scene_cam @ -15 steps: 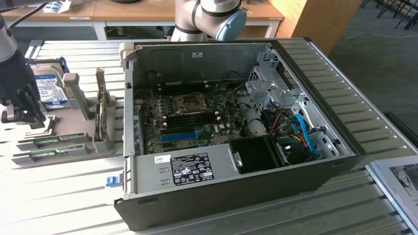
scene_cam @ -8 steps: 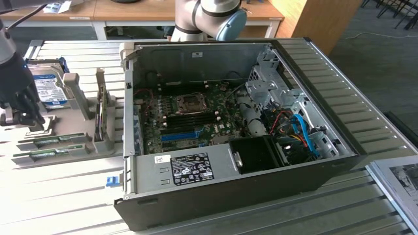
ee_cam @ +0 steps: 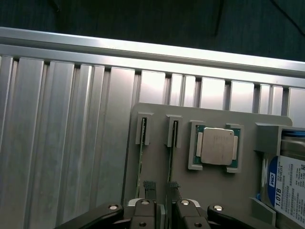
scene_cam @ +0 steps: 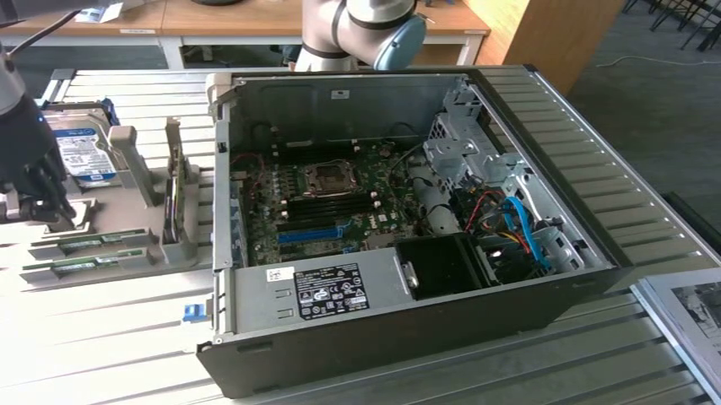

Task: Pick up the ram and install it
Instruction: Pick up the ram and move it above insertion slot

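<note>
Above the grey holder [ee_cam: 214,191], my open, empty gripper [ee_cam: 162,187] risks striking the ram [ee_cam: 171,157] edge-on if descending off-centre.

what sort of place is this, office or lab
Probably a robotics lab or workshop: an open computer case lies on a slatted aluminium table, a grey fixture holds ram, a processor and a hard drive, and wooden desks stand behind.

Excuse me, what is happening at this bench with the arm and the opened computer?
A robot arm is set to fit memory into the open computer case. Its gripper is open and empty, over the grey holder. There the ram, two thin sticks on edge, stands beside the processor chip and the hard drive. Neither stick has been lifted yet.
</note>
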`<move>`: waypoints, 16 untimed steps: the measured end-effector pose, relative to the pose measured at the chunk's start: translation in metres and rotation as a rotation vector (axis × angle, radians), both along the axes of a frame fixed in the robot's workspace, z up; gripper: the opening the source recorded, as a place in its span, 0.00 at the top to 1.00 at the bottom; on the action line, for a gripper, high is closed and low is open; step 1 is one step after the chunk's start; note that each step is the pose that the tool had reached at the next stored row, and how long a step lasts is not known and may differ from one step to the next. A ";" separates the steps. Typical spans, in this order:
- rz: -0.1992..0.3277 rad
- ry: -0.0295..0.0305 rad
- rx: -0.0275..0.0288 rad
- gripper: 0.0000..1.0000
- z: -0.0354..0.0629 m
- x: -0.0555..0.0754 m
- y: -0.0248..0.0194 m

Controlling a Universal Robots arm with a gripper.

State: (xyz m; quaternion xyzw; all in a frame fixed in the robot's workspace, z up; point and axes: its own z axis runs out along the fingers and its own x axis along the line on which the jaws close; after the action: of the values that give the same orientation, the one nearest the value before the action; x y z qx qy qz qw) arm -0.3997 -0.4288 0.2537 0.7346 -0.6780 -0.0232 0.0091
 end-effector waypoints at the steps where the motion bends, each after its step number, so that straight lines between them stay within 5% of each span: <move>1: 0.000 0.0000 0.0000 0.76 0.0000 0.000 -0.0009; 11: 0.000 0.0000 0.0000 0.76 0.0000 0.000 -0.0133; 16: 0.000 -0.0001 0.0000 0.76 0.0000 0.000 -0.0139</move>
State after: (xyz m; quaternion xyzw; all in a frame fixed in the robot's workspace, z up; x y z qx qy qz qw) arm -0.3997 -0.4427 0.2538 0.7346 -0.6780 -0.0232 0.0091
